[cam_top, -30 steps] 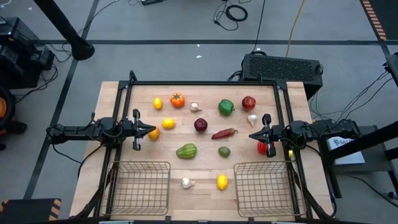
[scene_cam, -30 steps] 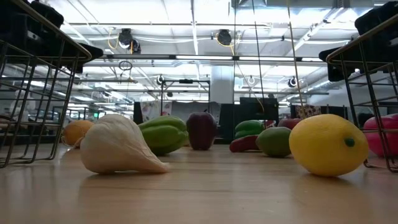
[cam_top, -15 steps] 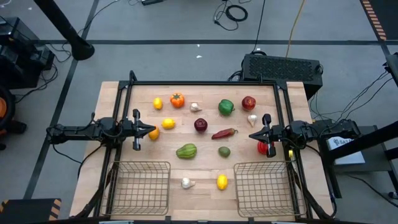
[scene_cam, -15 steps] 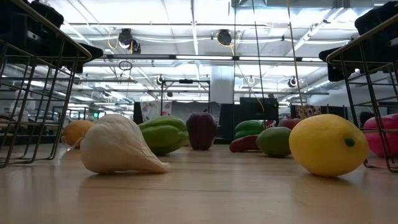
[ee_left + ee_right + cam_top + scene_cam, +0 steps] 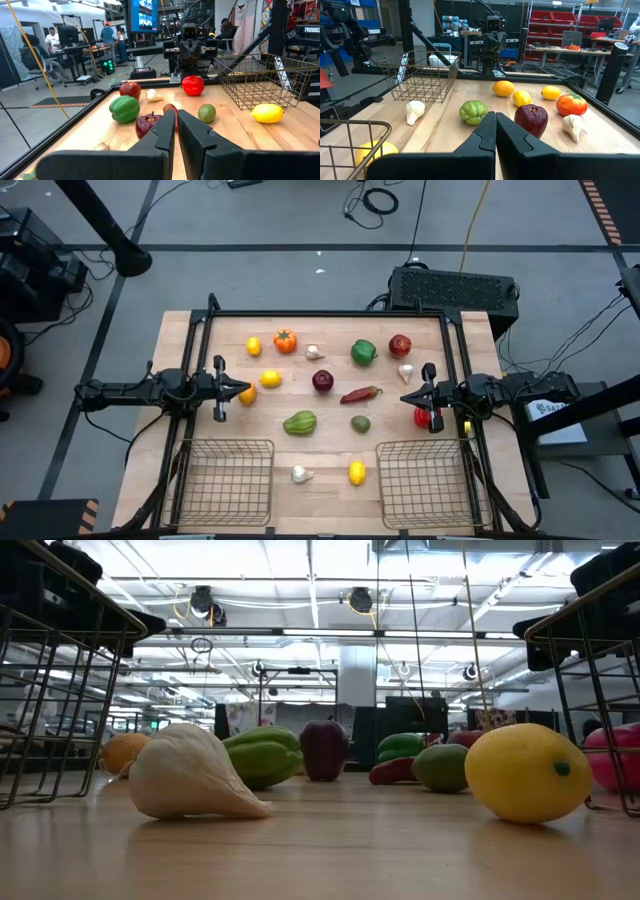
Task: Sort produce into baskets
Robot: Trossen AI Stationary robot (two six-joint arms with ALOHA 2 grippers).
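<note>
Both wire baskets sit at the near edge of the table (image 5: 180,330), and neither has anything in it. The left basket (image 5: 225,480) lies just toward the near edge from the left tool (image 5: 232,389); the right basket (image 5: 425,482) lies the same way from the right tool (image 5: 410,399).

The left tool hovers well above its side of the table with its fingers nearly pressed together, gripping nothing (a thin slit shows between them in its wrist camera). An orange (image 5: 247,393) lies right at its tip, a yellow lemon (image 5: 270,378) just beyond.

The right tool is fully closed and empty too, and a red fruit (image 5: 422,417) sits close beside its wrist.

The rest of the produce is spread between the two tools: a ridged green pepper (image 5: 299,422), a dark red apple (image 5: 322,381), a red chili (image 5: 360,394), and a small green fruit (image 5: 360,423). Between the baskets lie a white garlic bulb (image 5: 300,474) and another lemon (image 5: 357,472).
</note>
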